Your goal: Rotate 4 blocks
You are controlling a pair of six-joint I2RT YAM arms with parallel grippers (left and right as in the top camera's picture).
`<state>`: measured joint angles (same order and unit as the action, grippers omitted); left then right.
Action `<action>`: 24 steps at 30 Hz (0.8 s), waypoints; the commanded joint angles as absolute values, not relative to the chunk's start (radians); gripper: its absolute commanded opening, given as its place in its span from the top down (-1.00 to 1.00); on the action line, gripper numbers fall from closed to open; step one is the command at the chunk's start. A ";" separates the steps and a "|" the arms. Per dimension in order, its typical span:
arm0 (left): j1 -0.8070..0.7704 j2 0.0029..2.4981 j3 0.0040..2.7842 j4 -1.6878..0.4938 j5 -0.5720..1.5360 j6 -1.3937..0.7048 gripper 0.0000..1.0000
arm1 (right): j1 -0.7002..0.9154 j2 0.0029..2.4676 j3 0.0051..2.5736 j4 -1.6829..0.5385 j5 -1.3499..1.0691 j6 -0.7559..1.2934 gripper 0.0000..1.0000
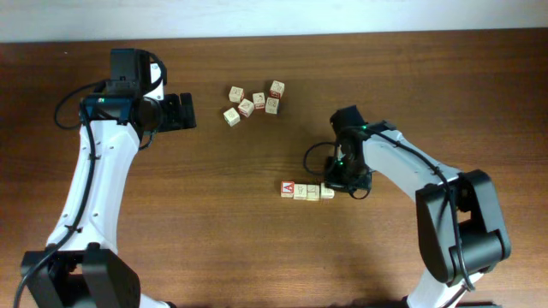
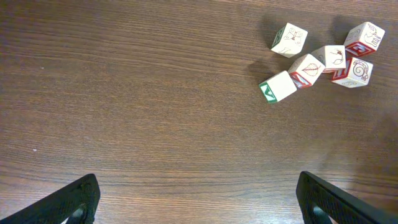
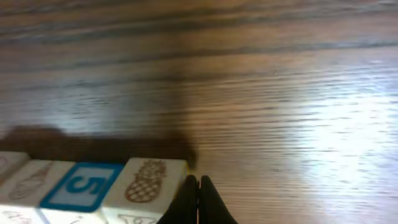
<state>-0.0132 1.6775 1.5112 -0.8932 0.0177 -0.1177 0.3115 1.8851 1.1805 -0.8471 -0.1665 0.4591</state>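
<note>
So, the right claw (image 3: 198, 199) has its two fingers pressed flat together with nothing pinched between them. The tips are down low over the table (image 1: 214, 231), right at the end of the row of four blocks (image 1: 307, 191). From the wrist camera the closed tips sit just beside the corner of the pineapple block (image 3: 149, 180). Honestly, it's too blurry and too close for me to say whether they're touching it or a hair off.

Next along from the pineapple one is the blue 5 block (image 3: 81, 185), then two more pale cubes running off the left edge of that view. Their prints are too faint to read. From overhead the four sit side by side, touching, in a neat straight line. The red A block (image 1: 288, 189) is at the far end from the claw.

Further out, the left claw (image 1: 184, 111) is well apart from all that, up near the back left of the table. Its fingers are spread wide and holding nothing. In its own camera you only see the two dark fingertips (image 2: 74, 202) poking in at the bottom corners, with bare wood between them.

Between the two arms, toward the back, there's a loose cluster of other cubes (image 1: 254, 101). They're tilted at random angles and a few touch each other. One of them, the green-faced cube (image 2: 278, 86), sits on the near edge of the bunch.
</note>
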 commanded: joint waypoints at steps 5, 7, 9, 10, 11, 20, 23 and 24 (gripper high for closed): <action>-0.012 1.674 1.519 -0.892 0.010 -0.127 -0.98 | 0.380 1.871 1.177 -0.780 -0.237 0.511 0.92; -0.012 1.674 1.519 -0.892 0.010 -0.127 -0.98 | 0.433 1.871 1.177 -0.746 -0.233 0.536 0.91; -0.012 1.674 1.519 -0.892 0.010 -0.127 -0.98 | 0.432 1.871 1.177 -0.744 -0.232 0.535 0.92; -0.012 1.674 1.519 -0.892 0.010 -0.127 -0.98 | 0.431 1.869 1.205 -0.747 -0.225 0.512 0.92; -0.012 1.674 1.519 -0.892 0.010 -0.127 -0.98 | 0.431 1.867 1.267 -0.782 -0.194 0.496 0.92; -0.012 1.674 1.519 -0.892 0.010 -0.127 -0.98 | 0.628 1.990 1.385 -0.465 -0.139 0.490 0.92; -0.012 1.674 1.519 -0.892 0.010 -0.127 -0.98 | 0.673 2.049 1.385 -0.456 -0.154 0.501 0.91; -0.012 1.674 1.519 -0.892 0.010 -0.127 -0.98 | 0.674 2.056 1.385 -0.465 -0.154 0.506 0.92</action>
<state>-0.0128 1.6775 1.5112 -0.8932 0.0177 -0.1177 0.6590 2.0331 1.3773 -0.4557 -0.1490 0.4942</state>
